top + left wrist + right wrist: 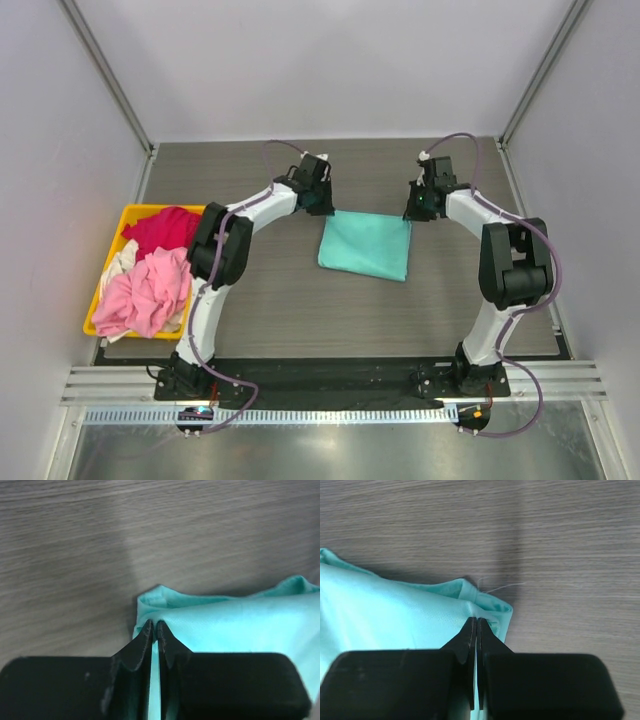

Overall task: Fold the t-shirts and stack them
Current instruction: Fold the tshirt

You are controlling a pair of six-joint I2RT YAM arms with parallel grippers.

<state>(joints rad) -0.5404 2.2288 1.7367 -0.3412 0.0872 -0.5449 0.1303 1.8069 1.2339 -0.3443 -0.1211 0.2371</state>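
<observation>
Two-point hold on teal t-shirt (365, 245), folded flat at middle of table (260, 300): pinched shut at far-left corner by left gripper (155, 626), at far-right corner by right gripper (474, 621). Treat as soft, light, limp; expect sag between grips. Take hold through all layers at corners. For pinch detail, consult wrist views; for remaining shirts (150, 285) heaped in yellow bin (130, 212), top view only.

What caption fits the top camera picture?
Left fingers and right fingers pinch the far corners of a folded teal t-shirt; more shirts fill the yellow bin.
</observation>
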